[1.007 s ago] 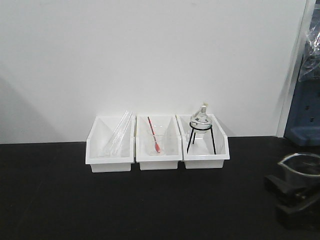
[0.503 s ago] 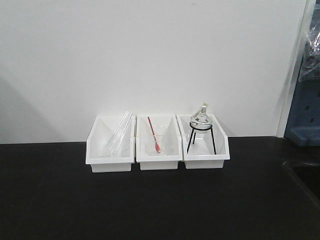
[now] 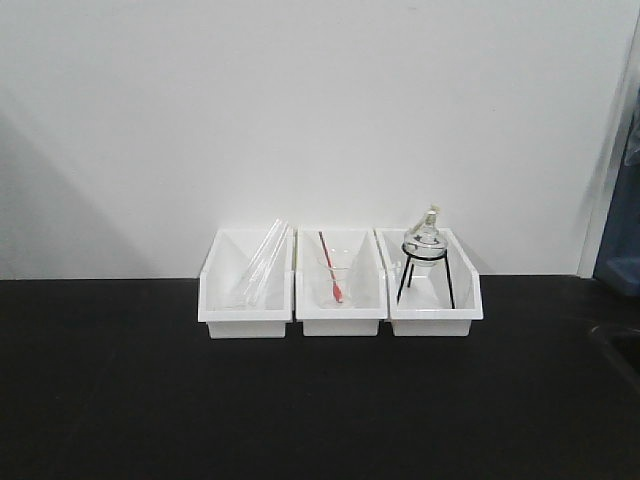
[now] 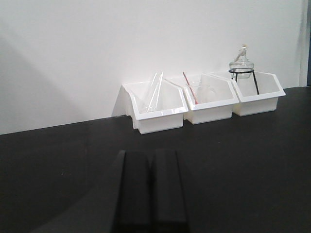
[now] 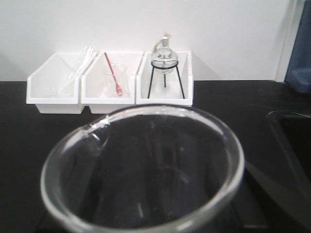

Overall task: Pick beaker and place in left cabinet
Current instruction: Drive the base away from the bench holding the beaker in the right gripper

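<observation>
Nearest the right wrist camera, the beaker [image 5: 141, 170] is filling the lower frame with its round mouth turned toward the lens and its pouring spout lying at the upper left of the rim. It is hanging clear of the black table [image 3: 150, 400]. The right gripper [image 5: 146, 213] is showing only as dark forms through and below the glass, its jaws closing on the beaker from either side. In the left wrist view the left gripper [image 4: 149, 158] is lying low over the table with its two dark fingers [image 4: 133, 189] pressed together, leaving only a thin seam between them and gripping nothing. To the right of the beaker, the rim of a dark basin [image 5: 291, 141] is curving into the table top. Farther back, three white bins are standing side by side and touching, against the white wall [image 3: 300, 120]. The left bin [image 3: 245, 320] is carrying clear glass tubes [image 3: 262, 262] that are leaning against its right wall. The middle bin [image 3: 340, 322] is carrying a clear cup [image 3: 336, 282] with a red rod [image 3: 333, 270] slanting in it. The right bin [image 3: 433, 322] is carrying a black tripod [image 3: 425, 275] with a round glass vessel [image 3: 425, 238] sitting upright on its ring. At the far right edge a blue unit [image 3: 622, 230] is just entering the front view.
</observation>
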